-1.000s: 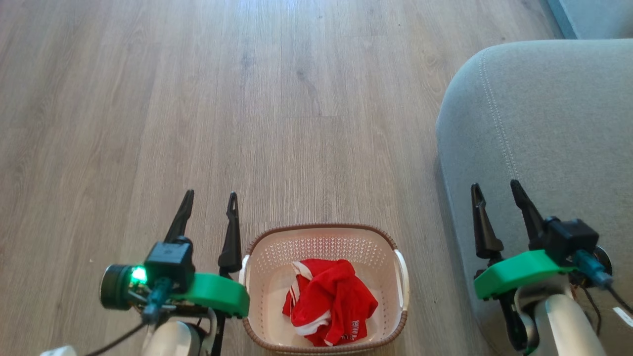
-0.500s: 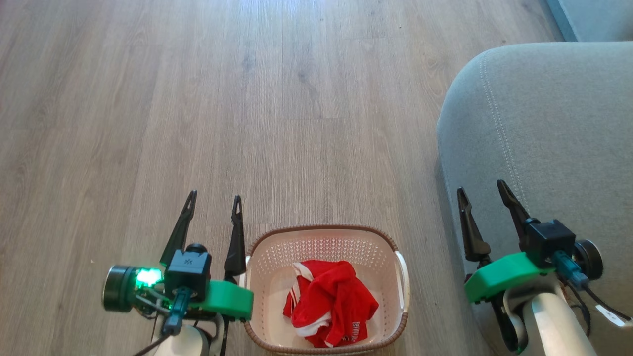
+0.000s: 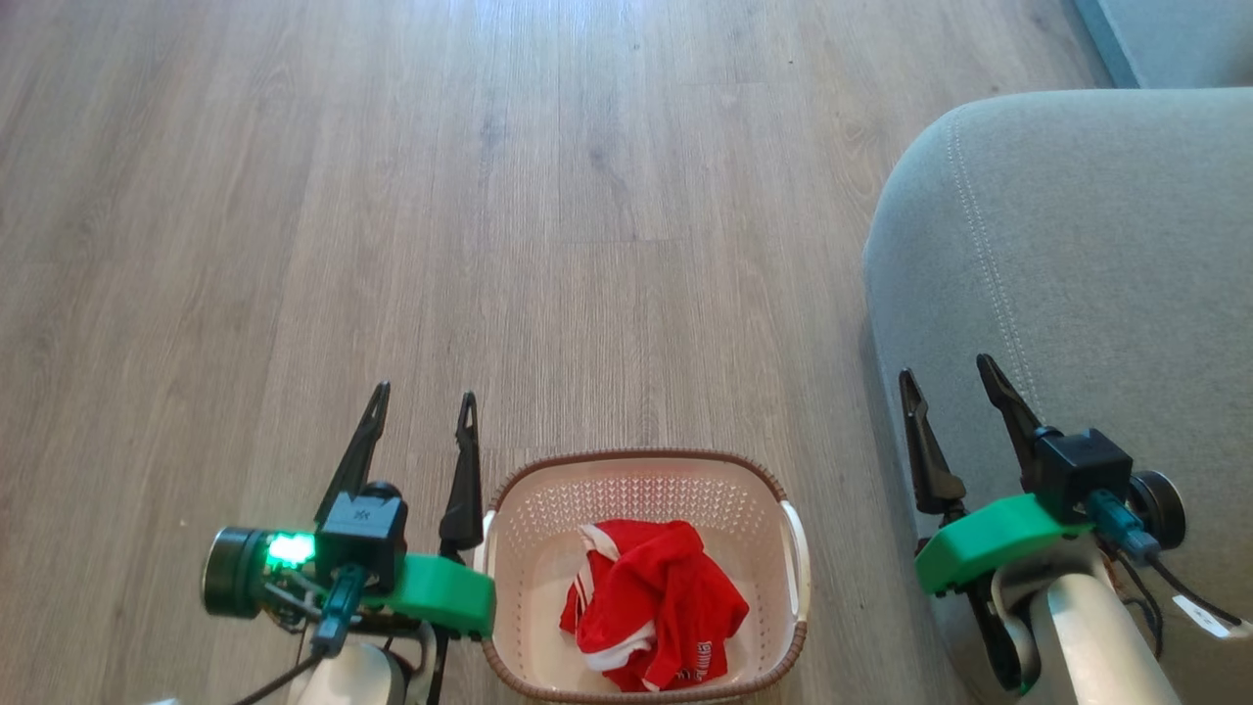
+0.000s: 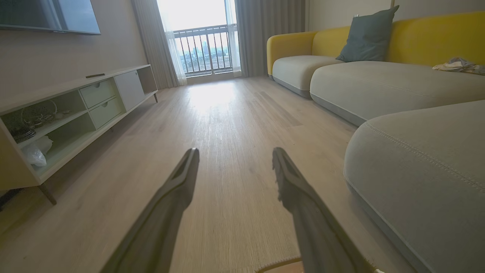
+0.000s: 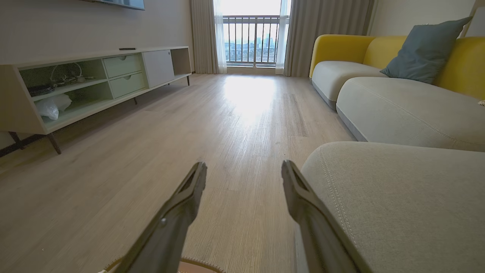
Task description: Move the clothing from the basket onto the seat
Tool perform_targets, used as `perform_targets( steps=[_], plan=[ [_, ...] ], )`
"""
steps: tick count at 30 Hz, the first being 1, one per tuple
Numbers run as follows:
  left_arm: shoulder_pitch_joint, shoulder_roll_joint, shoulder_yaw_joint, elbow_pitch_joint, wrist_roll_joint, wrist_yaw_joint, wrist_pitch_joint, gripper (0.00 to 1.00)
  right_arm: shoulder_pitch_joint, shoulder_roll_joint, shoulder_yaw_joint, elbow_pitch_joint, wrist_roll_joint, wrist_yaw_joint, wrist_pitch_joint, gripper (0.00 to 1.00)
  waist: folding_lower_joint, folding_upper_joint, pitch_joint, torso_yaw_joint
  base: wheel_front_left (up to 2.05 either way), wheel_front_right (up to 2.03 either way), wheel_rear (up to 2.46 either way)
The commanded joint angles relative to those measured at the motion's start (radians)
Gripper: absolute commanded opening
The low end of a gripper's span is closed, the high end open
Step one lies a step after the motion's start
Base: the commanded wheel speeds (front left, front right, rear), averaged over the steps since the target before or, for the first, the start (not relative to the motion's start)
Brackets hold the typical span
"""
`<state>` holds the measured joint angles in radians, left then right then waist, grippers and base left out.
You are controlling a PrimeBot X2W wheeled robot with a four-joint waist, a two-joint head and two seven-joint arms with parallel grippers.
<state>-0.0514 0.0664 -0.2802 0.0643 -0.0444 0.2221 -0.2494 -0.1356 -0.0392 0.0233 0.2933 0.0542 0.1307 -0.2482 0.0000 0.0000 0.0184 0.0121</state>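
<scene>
The left claw [image 3: 423, 394] has its two dark fingers spread wide with nothing between them. It grips nothing and touches nothing, hanging over the wooden floor [image 3: 548, 196] just beside the basket [image 3: 641, 458]. The right claw [image 3: 945, 367] is spread just as wide and is also empty. Its fingers show against the front edge of the seat [image 3: 1077, 245], and from the head view it is hard to tell whether they brush the grey fabric or hang clear of it.

The basket sits on the floor between the two arms, near the seat but apart from it. It is cream and perforated, with a brown rim. The clothing [image 3: 651, 597] lies bunched in the bottom of the basket — bright red with white stripes, and small white lettering on a lower fold.

In the left wrist view the left claw [image 4: 235, 151] frames bare floor, with the seat [image 4: 416, 170] off to one side. In the right wrist view the right claw [image 5: 243, 163] points along the floor — one finger overlaps the seat [image 5: 398, 197] at its rounded, double-stitched corner.
</scene>
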Motion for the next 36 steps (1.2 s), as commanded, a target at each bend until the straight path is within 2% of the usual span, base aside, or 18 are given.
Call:
perform_targets(
  steps=[1, 9, 13, 16, 22, 27, 36],
  plan=[
    [-0.018, -0.004, 0.043, -0.028, 0.0, -0.003, -0.012, 1.0, -0.045, -0.011, 0.026, -0.031, 0.008, 0.0, -0.014, 1.0, 0.0, 0.0, 0.0, -0.001, 0.0, 0.0, 0.0],
    [-0.004, -0.013, 0.044, 0.049, -0.022, -0.063, -0.012, 1.0, -0.031, -0.011, 0.02, -0.033, 0.009, 0.0, -0.014, 1.0, 0.0, 0.0, 0.01, -0.019, 0.0, 0.0, 0.0],
    [-0.016, -0.015, 0.038, 0.086, -0.024, -0.094, -0.012, 1.0, -0.034, -0.011, 0.014, -0.043, -0.001, 0.0, -0.014, 1.0, 0.0, 0.0, 0.057, -0.037, 0.0, 0.0, 0.0],
    [-0.033, -0.016, 0.041, 0.131, -0.053, -0.125, -0.012, 1.0, -0.043, -0.011, 0.004, -0.065, -0.012, 0.0, -0.014, 1.0, 0.0, 0.0, 0.121, -0.048, 0.0, 0.0, 0.0],
    [-0.128, -0.016, 0.034, 0.234, -0.077, -0.222, -0.012, 1.0, -0.063, -0.011, -0.004, -0.14, -0.039, 0.0, -0.014, 1.0, 0.0, 0.0, 0.284, -0.071, 0.0, 0.0, 0.0],
    [-0.219, -0.006, 0.014, 0.321, -0.019, -0.289, -0.012, 1.0, -0.079, -0.011, -0.012, -0.192, -0.058, 0.0, -0.014, 1.0, 0.0, 0.0, 0.422, -0.097, 0.0, 0.0, 0.0],
    [-0.396, 0.028, -0.078, 0.512, 0.041, -0.338, -0.012, 1.0, -0.11, -0.011, -0.018, -0.259, -0.049, 0.0, -0.014, 1.0, 0.0, 0.0, 0.62, -0.149, 0.0, 0.0, 0.0]
  ],
)
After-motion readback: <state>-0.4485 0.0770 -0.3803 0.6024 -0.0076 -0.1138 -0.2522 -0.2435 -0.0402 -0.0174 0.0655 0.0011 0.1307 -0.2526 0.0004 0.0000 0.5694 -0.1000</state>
